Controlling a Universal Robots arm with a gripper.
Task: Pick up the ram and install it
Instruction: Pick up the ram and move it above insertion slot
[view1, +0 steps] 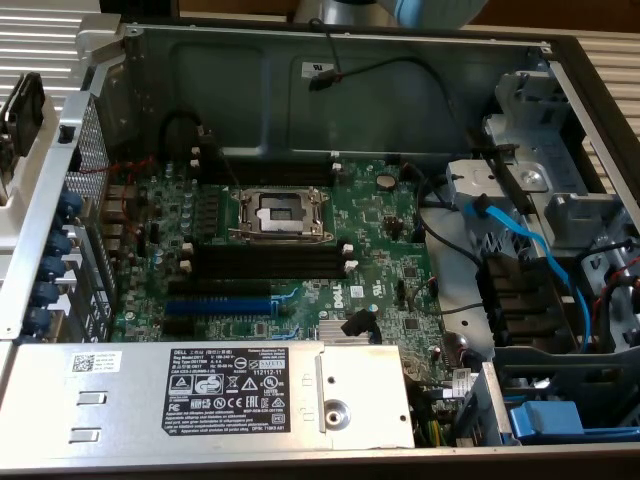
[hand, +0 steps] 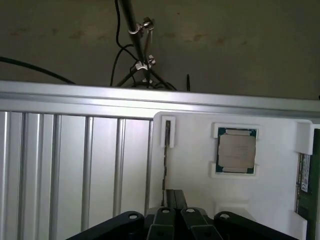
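White moulded tray (hand: 190, 165) holds a square metal-capped processor (hand: 236, 151) and the green ram (hand: 305, 175). I see my black gripper (hand: 174, 197) pinched together.

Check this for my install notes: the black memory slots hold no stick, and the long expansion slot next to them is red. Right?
Not quite. The expansion slot is blue, not red, as the exterior view shows. The black memory slots beside it do hold no stick.
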